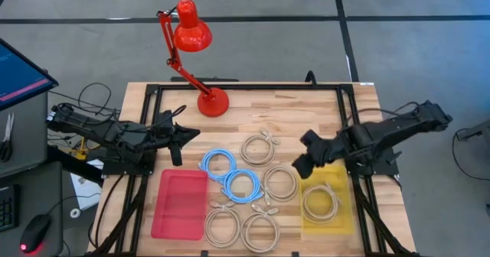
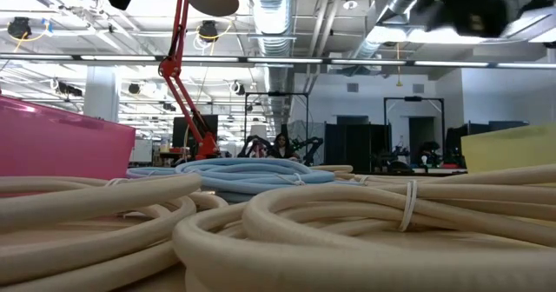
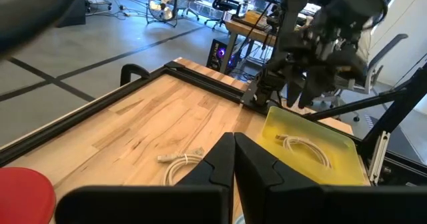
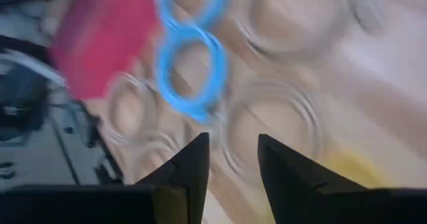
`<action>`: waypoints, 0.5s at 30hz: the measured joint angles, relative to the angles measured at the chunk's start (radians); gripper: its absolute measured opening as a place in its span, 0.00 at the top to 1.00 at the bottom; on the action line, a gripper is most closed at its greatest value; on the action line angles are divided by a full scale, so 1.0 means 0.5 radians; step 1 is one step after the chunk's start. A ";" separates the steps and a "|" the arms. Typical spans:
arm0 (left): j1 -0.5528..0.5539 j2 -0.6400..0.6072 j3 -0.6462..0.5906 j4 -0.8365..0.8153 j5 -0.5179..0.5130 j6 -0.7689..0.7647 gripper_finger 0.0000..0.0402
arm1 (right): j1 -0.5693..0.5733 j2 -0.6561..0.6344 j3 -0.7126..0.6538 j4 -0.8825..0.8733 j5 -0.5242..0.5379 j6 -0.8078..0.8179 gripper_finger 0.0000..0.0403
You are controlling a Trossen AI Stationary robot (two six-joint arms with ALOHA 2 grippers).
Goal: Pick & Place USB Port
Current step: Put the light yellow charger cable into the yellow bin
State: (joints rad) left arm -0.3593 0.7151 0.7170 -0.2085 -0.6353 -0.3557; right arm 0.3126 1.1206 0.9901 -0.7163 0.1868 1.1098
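Left claw (image 1: 182,134) hovers over the worktop's (image 1: 291,108) left side, fingers pressed together on nothing, pointing toward the right edge. Just below it, near the front-left corner, lies the pink tray (image 1: 180,203), its long axis running front to back. Two blue cable coils (image 1: 231,174) sit at mid-worktop, flat, touching each other on a diagonal. Beige cable coils (image 1: 266,187) ring them toward the front and centre. Toward the right, the right claw (image 1: 305,161) hangs above the inner edge of the yellow tray (image 1: 328,203), its fingers parted and gripping nothing. One beige coil (image 1: 319,201) lies flat inside that tray, near the front-right corner.
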 joint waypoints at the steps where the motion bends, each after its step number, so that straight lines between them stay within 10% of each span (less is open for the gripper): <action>1: 0.000 0.000 0.000 0.000 0.000 0.000 0.98 | -0.035 -0.004 0.000 0.089 -0.003 -0.092 0.71; 15: 0.000 0.000 0.000 0.000 0.000 0.000 0.98 | -0.443 -0.005 0.000 0.835 -0.001 -0.672 0.71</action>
State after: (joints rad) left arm -0.3593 0.7151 0.7170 -0.2083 -0.6353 -0.3557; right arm 0.0910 1.1179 0.9901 -0.2988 0.1861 0.7739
